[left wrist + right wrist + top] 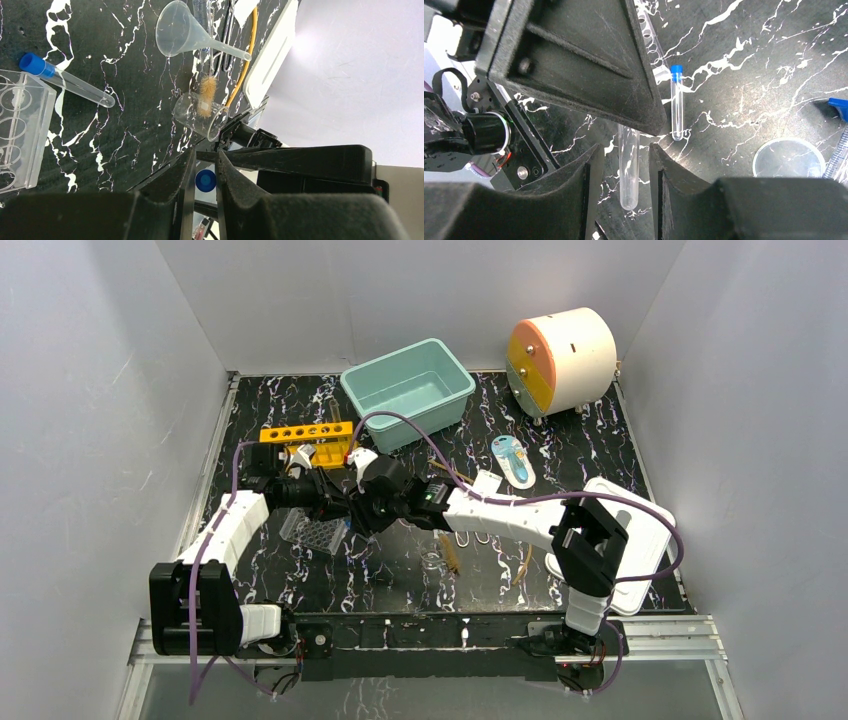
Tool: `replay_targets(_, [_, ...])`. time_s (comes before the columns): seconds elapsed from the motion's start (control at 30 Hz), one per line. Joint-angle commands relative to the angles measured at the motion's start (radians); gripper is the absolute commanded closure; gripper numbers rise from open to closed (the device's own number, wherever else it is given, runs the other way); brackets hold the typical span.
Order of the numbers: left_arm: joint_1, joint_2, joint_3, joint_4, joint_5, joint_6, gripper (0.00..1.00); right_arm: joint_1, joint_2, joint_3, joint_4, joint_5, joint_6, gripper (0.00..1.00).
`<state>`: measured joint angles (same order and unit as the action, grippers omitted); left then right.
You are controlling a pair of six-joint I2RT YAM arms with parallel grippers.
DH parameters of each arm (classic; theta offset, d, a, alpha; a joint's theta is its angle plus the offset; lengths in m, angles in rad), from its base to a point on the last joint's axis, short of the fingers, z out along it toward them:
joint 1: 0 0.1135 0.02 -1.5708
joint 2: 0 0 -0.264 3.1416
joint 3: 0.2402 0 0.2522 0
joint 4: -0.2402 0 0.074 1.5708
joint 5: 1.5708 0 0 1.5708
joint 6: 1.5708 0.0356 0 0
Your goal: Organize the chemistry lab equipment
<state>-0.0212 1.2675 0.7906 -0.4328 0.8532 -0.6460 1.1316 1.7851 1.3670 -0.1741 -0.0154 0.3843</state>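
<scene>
Teal bin (432,422): rear of counter (400,570), near yellow rack (305,432).
Clear rack (20,125): flat on counter, wells up.
Beaker (200,117): standing upright; brush (207,90) bristles show through its wall. Funnel (180,32) lies just beyond.
Held tube (205,180): off the counter, blue cap end clamped in left gripper (205,167).
Right gripper (625,160): fingers apart, one on each side of that tube's clear end, with a gap on both sides.
Second tube (677,102): loose on counter, just beside clear rack.
</scene>
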Motion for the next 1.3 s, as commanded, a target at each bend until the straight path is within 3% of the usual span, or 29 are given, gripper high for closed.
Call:
replay_targets(0.0, [0.0, 0.002, 0.038, -0.043, 0.032, -0.007, 0.99, -0.006, 0.009, 0.019, -0.014, -0.007, -0.021, 0.56])
replay_targets(0.23, [0.0, 0.005, 0.062, -0.06, 0.026, -0.001, 0.96, -0.006, -0.01, -0.007, -0.013, 0.006, -0.021, 0.75])
replay_targets(0.47, [0.0, -0.03, 0.05, -0.061, 0.031, 0.012, 0.68, -0.006, -0.011, 0.0, 0.005, -0.003, -0.009, 0.8])
replay_targets(0.73, [0.0, -0.043, 0.032, -0.072, 0.001, 0.022, 0.77, -0.007, 0.002, 0.015, -0.007, -0.01, -0.008, 0.8])
replay_targets(0.97, [0.0, -0.054, 0.046, -0.121, -0.041, 0.054, 0.67, -0.011, 0.015, 0.025, -0.021, -0.01, 0.0, 0.8])
replay_targets(1.13, [0.0, -0.056, 0.055, -0.125, -0.057, 0.056, 0.77, -0.013, 0.015, 0.022, -0.018, -0.018, -0.001, 0.8])
replay_targets(1.27, [0.0, -0.057, 0.064, -0.121, -0.053, 0.05, 0.78, -0.014, 0.02, 0.021, -0.019, -0.029, -0.004, 0.8])
